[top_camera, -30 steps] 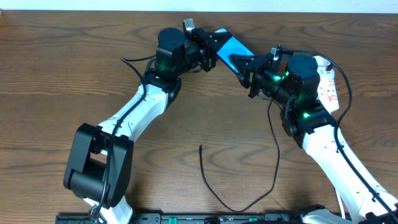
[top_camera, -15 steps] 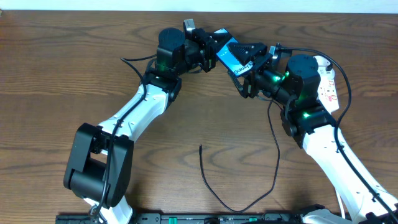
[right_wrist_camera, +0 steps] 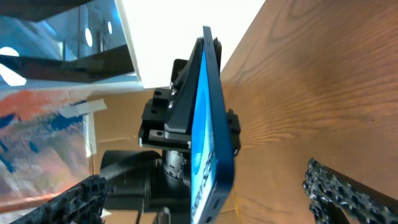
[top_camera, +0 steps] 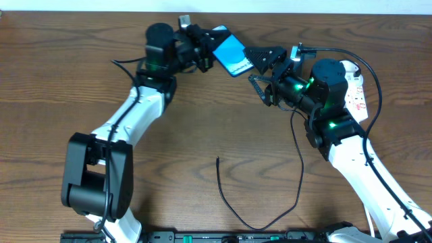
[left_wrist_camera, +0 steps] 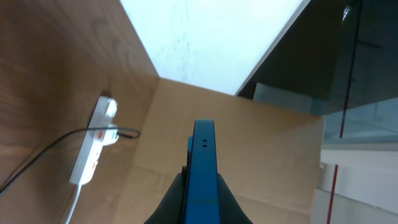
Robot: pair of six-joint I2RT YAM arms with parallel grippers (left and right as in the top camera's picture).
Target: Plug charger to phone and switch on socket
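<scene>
overhead, the left gripper [top_camera: 204, 48] is closed tight on the phone [top_camera: 229, 54]. it holds the phone up off the table [top_camera: 67, 88], tipped, with one short end pointing at the other arm. i think it is held this way so the little hole in that end is easy to reach.

the right gripper [top_camera: 262, 73] has its fingers spread wide with nothing in them, just beside the phone.

the charger [top_camera: 301, 179] lies loose on the table, well apart from the phone, so it is not plugged into the phone yet.

no bowl or box shows. the one thing that takes something in is the socket [top_camera: 356, 91], by the right arm. in the left wrist view a thin black cable runs into it.
</scene>
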